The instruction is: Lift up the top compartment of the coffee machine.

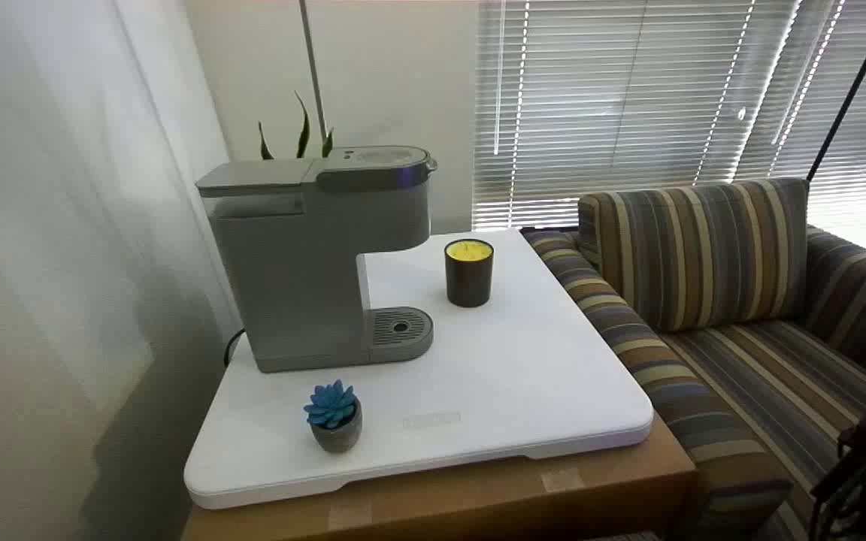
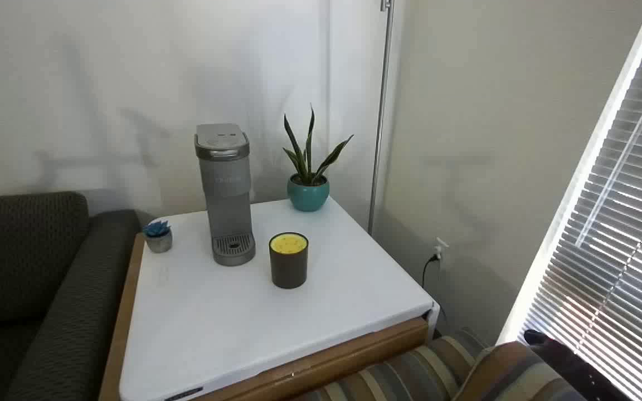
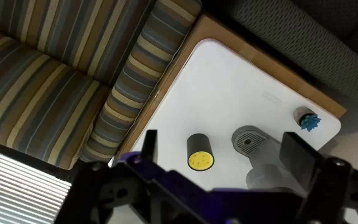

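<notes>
Atop the coffee machine [image 1: 305, 289], its grey lid [image 1: 374, 167] lies flat.

- In the wrist view, a black two-fingered mechanical gripper [image 3: 221, 146], mostly matte, its lower parts blurred.
- At the left, a narrow black rectangular finger pad [image 3: 149, 144] with square corners.
- At the right, a broader, flat dark-grey slab-like finger pad [image 3: 297, 161].
- A silvery round screw head [image 3: 338, 162] on the black right-hand joint [image 3: 331, 179].
- An angular black linkage bar [image 3: 185, 189] with a violet-blue sheen.
- A dark round hole [image 3: 122, 193] in a greyish-black plate [image 3: 113, 188] at the left.
- In an exterior view, near right, a slim black part [image 2: 569, 362] with a rounded tip and faint purple cast.
</notes>
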